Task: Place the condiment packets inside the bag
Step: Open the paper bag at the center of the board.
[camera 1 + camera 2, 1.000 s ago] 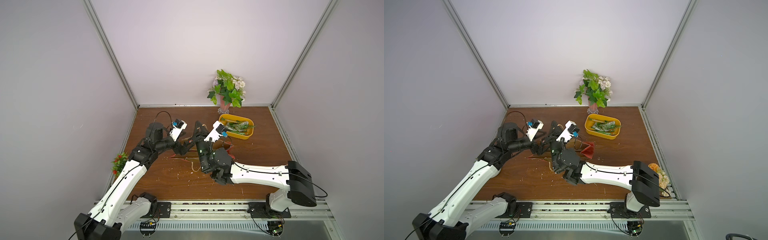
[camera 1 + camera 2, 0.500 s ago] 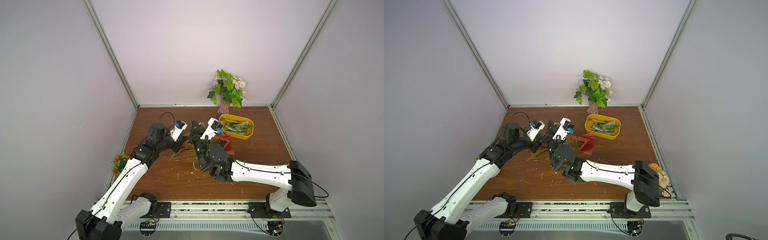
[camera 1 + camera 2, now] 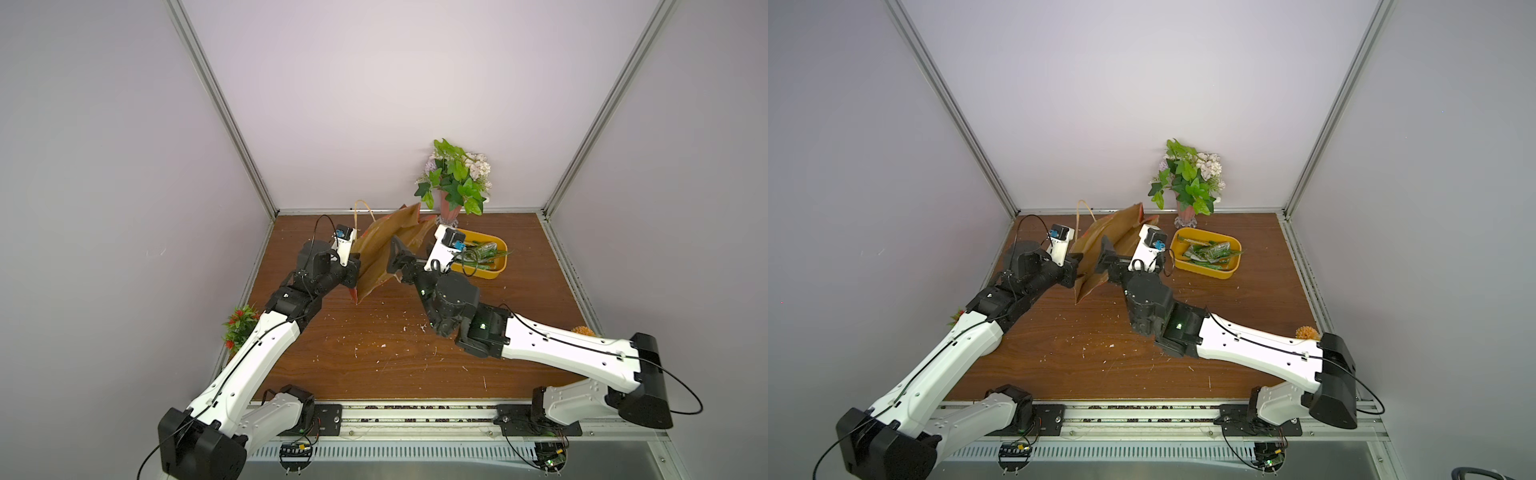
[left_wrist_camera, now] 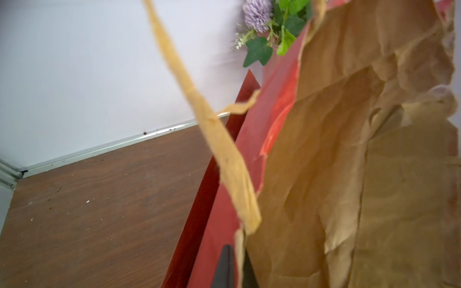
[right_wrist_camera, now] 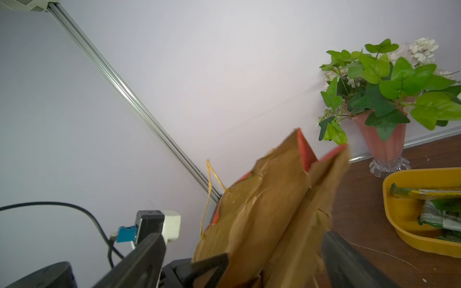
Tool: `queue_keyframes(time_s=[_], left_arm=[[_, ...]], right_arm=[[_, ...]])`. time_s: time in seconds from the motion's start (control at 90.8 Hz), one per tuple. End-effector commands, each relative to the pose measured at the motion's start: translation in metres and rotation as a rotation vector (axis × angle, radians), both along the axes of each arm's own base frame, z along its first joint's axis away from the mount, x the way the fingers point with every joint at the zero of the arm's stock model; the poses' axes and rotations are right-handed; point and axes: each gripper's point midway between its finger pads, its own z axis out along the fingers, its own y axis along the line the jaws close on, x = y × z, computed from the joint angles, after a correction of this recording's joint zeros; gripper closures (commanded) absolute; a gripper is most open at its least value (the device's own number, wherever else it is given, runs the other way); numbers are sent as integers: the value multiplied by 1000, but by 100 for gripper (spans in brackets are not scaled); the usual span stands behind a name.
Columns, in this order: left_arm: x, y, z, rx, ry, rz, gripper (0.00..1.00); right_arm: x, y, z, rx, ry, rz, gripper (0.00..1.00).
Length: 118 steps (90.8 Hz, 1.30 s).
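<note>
The left gripper (image 4: 237, 270) is clenched on the left side of the bag (image 3: 382, 245), which leans tilted at the far middle of the table (image 3: 374, 332). The right gripper (image 5: 242, 239) is spread wide, straddling the bag without holding it. The tub (image 3: 496, 272) sits just to the right with the packets (image 3: 482, 253) inside. The mouth should be spread open and steadied before a packet is fetched.

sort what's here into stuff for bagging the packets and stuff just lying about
For the job: brown paper bag, green condiment packets, yellow tub holding them.
Lying about: ivy and flowers in pink vase, small red-flowered plant, orange flower head.
</note>
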Motion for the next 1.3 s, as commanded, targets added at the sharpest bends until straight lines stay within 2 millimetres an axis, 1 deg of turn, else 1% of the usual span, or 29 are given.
queue_keyframes(time_s=[0.0, 0.077, 0.143, 0.231, 0.297, 0.363, 0.44, 0.517, 0.594, 0.704, 0.771, 0.815, 0.958, 1.013, 1.046, 1.112, 1.134, 1.167, 1.189, 1.211, 1.222, 1.255, 1.288], left_arm=[[9, 2, 14, -90, -50, 72, 100], [7, 0, 15, -116, -53, 63, 100], [6, -2, 16, -132, -58, 52, 99], [6, 1, 18, -139, -70, 70, 99], [7, 7, 19, -139, -84, 107, 99], [9, 10, 18, -133, -89, 126, 99], [11, 8, 13, -128, -80, 119, 99], [11, 6, 11, -132, -70, 106, 99], [10, 4, 11, -138, -70, 94, 99], [7, 3, 10, -134, -70, 82, 98], [5, 4, 9, -124, -72, 82, 98], [5, 6, 8, -116, -73, 87, 98], [2, 10, 9, -96, -91, 97, 99], [2, 11, 10, -93, -95, 99, 99], [1, 11, 11, -94, -96, 100, 99], [0, 12, 13, -97, -98, 102, 98], [-1, 12, 14, -98, -97, 102, 98], [-1, 12, 15, -99, -98, 101, 95], [-2, 12, 16, -98, -98, 100, 90], [-2, 12, 17, -96, -100, 99, 83], [-3, 12, 17, -95, -100, 99, 78], [-3, 13, 18, -88, -103, 97, 59], [-4, 14, 20, -79, -108, 99, 39]], right_arm=[[-4, -25, -15, 36, 38, -39, 0], [1, -30, -33, 40, 68, -46, 1], [10, -26, -48, 54, 109, -21, 4], [24, -10, -66, 113, 165, 65, 14], [28, 5, -71, 171, 173, 126, 19], [31, 17, -74, 189, 182, 143, 20], [39, 29, -84, 190, 205, 134, 19], [48, 38, -97, 198, 233, 123, 20], [57, 50, -102, 201, 238, 129, 21], [69, 68, -101, 171, 237, 117, 22], [74, 74, -101, 152, 236, 110, 22], [77, 77, -101, 146, 235, 105, 22], [83, 77, -116, 142, 263, 87, 23], [84, 74, -121, 140, 267, 74, 27], [84, 72, -122, 138, 267, 67, 32], [83, 65, -122, 126, 256, 40, 46], [83, 62, -122, 116, 251, 30, 52], [83, 58, -120, 100, 243, 18, 61], [83, 55, -118, 88, 235, 11, 66], [83, 53, -116, 72, 229, 5, 74], [82, 52, -115, 64, 224, 1, 78], [81, 48, -111, 38, 215, -8, 86], [80, 44, -106, 17, 207, -15, 91]])
